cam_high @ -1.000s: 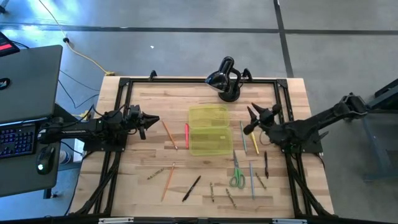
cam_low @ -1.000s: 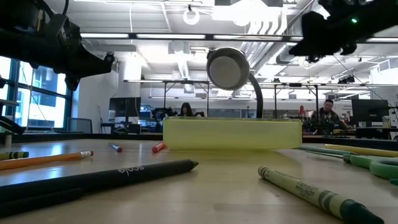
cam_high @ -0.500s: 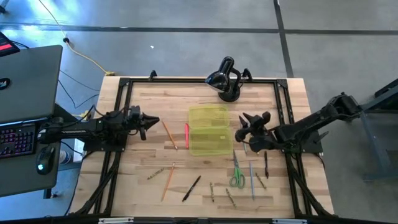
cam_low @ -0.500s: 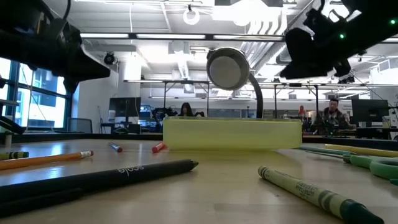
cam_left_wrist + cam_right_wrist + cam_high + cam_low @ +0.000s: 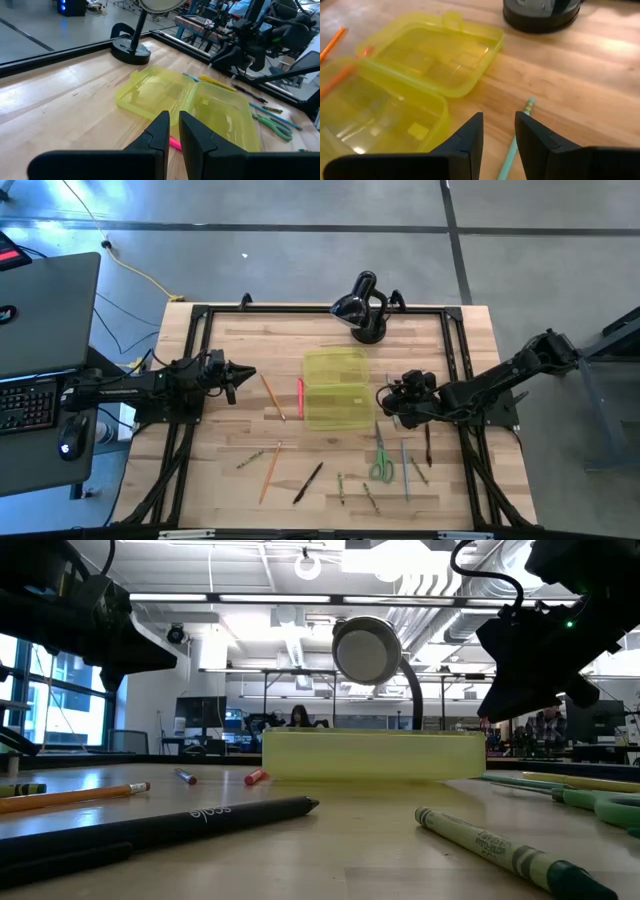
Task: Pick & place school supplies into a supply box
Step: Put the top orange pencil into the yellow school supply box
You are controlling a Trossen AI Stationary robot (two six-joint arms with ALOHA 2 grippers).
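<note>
The supply box [image 5: 335,390], a translucent yellow-green case, lies open on the table's middle, its lid toward the far edge. School supplies lie scattered flat on the wood: an orange pencil [image 5: 272,395] and a red pen [image 5: 299,397] left of the box, green-handled scissors [image 5: 380,460], and a black pen [image 5: 308,482] near the front. My right gripper [image 5: 497,132] hovers open just right of the box, tipped down. A teal pencil [image 5: 517,135] lies on the table below its gap. My left gripper [image 5: 173,125] waits left of the box, open by a narrow gap, with nothing in it.
A black desk lamp [image 5: 362,305] stands at the table's far edge behind the box. More pencils and crayons [image 5: 405,465] lie along the near right. A laptop [image 5: 45,310] sits off the table's left. Bare wood shows at the far left.
My right gripper has come down and toward the table's near edge, beside the box's right side. It has tipped from level to pointing down at the table and has rolled about its own line. Its fingers stay apart as before.
</note>
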